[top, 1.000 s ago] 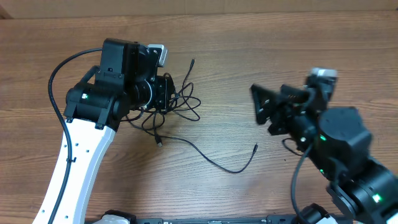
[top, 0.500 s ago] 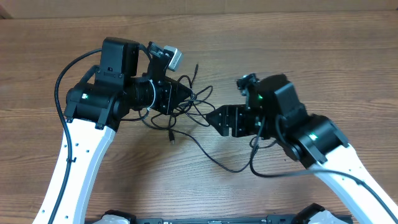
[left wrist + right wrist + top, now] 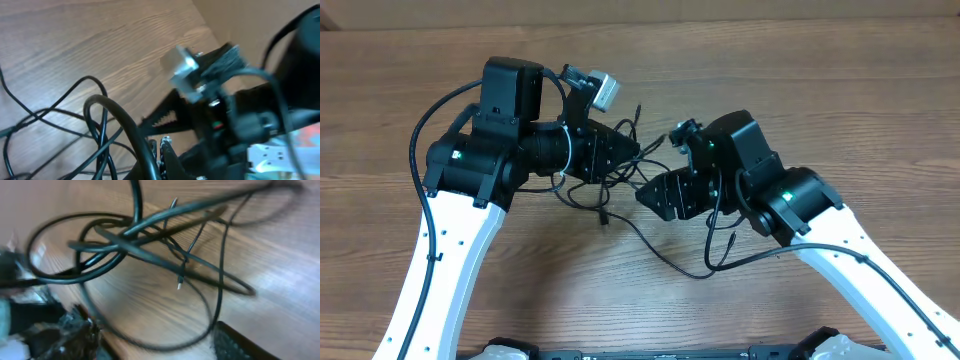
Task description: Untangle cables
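Note:
A tangle of thin black cables [image 3: 582, 195] lies and hangs at the table's middle, with a long tail [image 3: 665, 262] running out to the front right. My left gripper [image 3: 625, 150] is shut on the tangle's strands; in the left wrist view its jaws [image 3: 162, 155] pinch beside a thick black loop [image 3: 100, 115]. My right gripper [image 3: 650, 195] is open, right next to the tangle, facing the left gripper. In the right wrist view the crossed loops [image 3: 125, 245] fill the frame and one strand curves between its open fingers [image 3: 155, 340]. Its toothed finger [image 3: 165, 117] shows in the left wrist view.
The wooden table [image 3: 820, 80] extends on all sides. The left arm's own thick black cable [image 3: 415, 140] loops out at the far left. A beige wall strip [image 3: 640, 8] runs along the table's back edge.
My right arm has swung in from the right side until its open gripper sits at the tangle. My left gripper has shifted right with the tangle.

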Action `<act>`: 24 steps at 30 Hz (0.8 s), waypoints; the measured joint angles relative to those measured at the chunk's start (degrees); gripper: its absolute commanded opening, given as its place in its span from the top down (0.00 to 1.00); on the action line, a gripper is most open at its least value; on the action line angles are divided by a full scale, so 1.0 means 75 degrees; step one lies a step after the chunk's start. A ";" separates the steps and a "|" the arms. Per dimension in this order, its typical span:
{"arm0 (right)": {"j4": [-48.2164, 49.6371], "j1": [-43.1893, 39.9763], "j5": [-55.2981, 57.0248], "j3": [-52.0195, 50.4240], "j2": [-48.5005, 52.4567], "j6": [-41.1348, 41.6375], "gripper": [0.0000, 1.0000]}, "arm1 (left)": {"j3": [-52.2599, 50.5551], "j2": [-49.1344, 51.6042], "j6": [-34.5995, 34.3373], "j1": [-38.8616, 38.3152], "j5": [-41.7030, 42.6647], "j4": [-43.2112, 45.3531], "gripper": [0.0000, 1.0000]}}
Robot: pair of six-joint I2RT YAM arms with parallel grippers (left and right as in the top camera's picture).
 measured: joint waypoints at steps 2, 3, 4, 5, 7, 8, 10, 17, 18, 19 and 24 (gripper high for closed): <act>0.0017 0.0000 0.0076 0.0000 0.0087 -0.0583 0.27 | 0.0000 0.0000 -0.0332 0.0000 0.0076 -0.0012 0.96; 0.0047 0.0000 0.0172 0.0000 0.0108 -0.0848 0.27 | 0.0003 0.0000 -0.0460 0.0000 0.0096 -0.0032 0.96; 0.0093 0.0003 0.0294 0.0000 0.0108 -0.1096 0.27 | 0.0009 0.0000 -0.0600 0.0000 0.0117 -0.0058 0.96; 0.0146 0.0023 0.0458 0.0000 0.0108 -0.1381 0.26 | 0.0017 0.0000 -0.0717 0.0000 0.0143 -0.0096 0.96; 0.0201 0.0023 0.0787 0.0000 0.0108 -0.1886 0.25 | 0.0047 0.0000 -0.0874 0.0000 0.0169 -0.0166 0.96; 0.0213 0.0023 0.0912 0.0000 0.0108 -0.2081 0.25 | 0.0064 0.0000 -0.0965 0.0000 0.0178 -0.0178 0.96; 0.0274 0.0023 0.1247 0.0000 0.0108 -0.2454 0.35 | 0.0093 0.0000 -0.1040 0.0000 0.0201 -0.0187 0.96; 0.0647 0.0020 0.2267 0.0000 0.0111 -0.2958 0.42 | 0.0122 0.0000 -0.1335 0.0000 0.0236 -0.0207 0.96; 0.0697 0.0020 0.2410 0.0000 0.0111 -0.2990 0.41 | 0.0122 0.0000 -0.1364 0.0000 0.0239 -0.0210 0.96; 0.0749 0.0020 0.2524 0.0000 0.0111 -0.2987 0.40 | 0.0122 0.0000 -0.1378 0.0000 0.0248 -0.0210 0.96; 0.0915 0.0020 0.2833 0.0000 0.0108 -0.2838 0.38 | 0.0122 0.0000 -0.1416 0.0000 0.0259 -0.0207 0.96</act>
